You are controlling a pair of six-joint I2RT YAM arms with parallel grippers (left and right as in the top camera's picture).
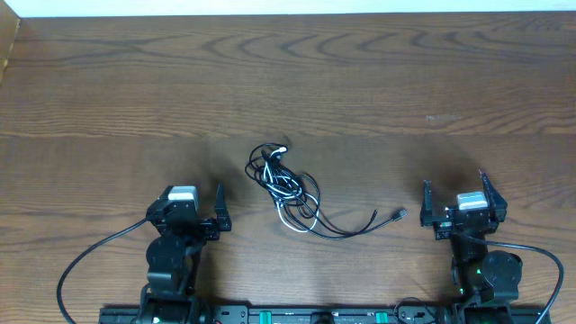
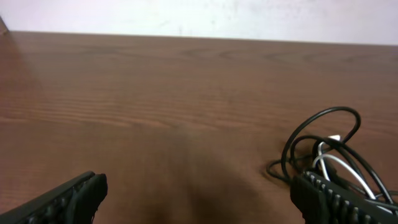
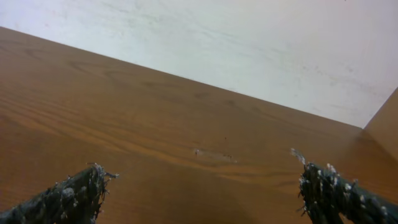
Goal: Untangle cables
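Observation:
The cables lie in a loose knot on the wooden table near its middle: thin black cords looped round a white one. Two black ends trail right, finishing in small plugs. My left gripper stands open to the left of the knot, apart from it. In the left wrist view the cables lie just beyond the right fingertip, with bare table between the jaws of the left gripper. My right gripper is open to the right of the plugs. The right wrist view shows the right gripper over bare wood, no cable in sight.
The wooden table stretches far behind the knot to a pale wall. Thick black arm cables curve along the near edge beside each arm base.

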